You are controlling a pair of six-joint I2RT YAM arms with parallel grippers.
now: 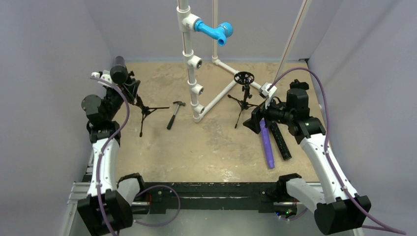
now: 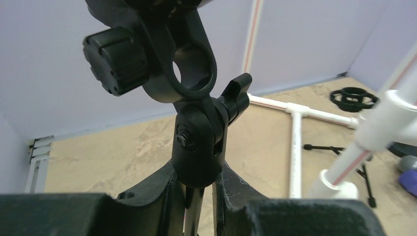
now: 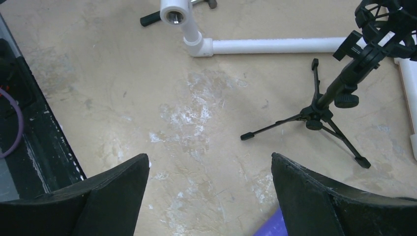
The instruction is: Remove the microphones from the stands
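Observation:
The black microphone (image 1: 118, 70) sits in the clip of a small black tripod stand (image 1: 143, 110) at the table's far left. My left gripper (image 1: 129, 91) is shut on the stand's thin pole. In the left wrist view, both fingers (image 2: 160, 196) press the pole just under the swivel joint (image 2: 199, 142). Above the joint are the clip ring (image 2: 189, 73) and a knurled knob (image 2: 115, 61). The microphone's body is mostly cut off at that view's top edge. My right gripper (image 1: 255, 121) hovers open over bare table (image 3: 210, 164), holding nothing.
A second tripod stand (image 1: 244, 93) (image 3: 339, 93) with an empty shock mount stands centre-right. A hammer (image 1: 174, 114) lies mid-table. A white pipe frame (image 1: 192, 64) with a blue fitting (image 1: 214, 31) rises at the back. A purple tool (image 1: 267, 145) and a black bar (image 1: 279, 140) lie by the right arm.

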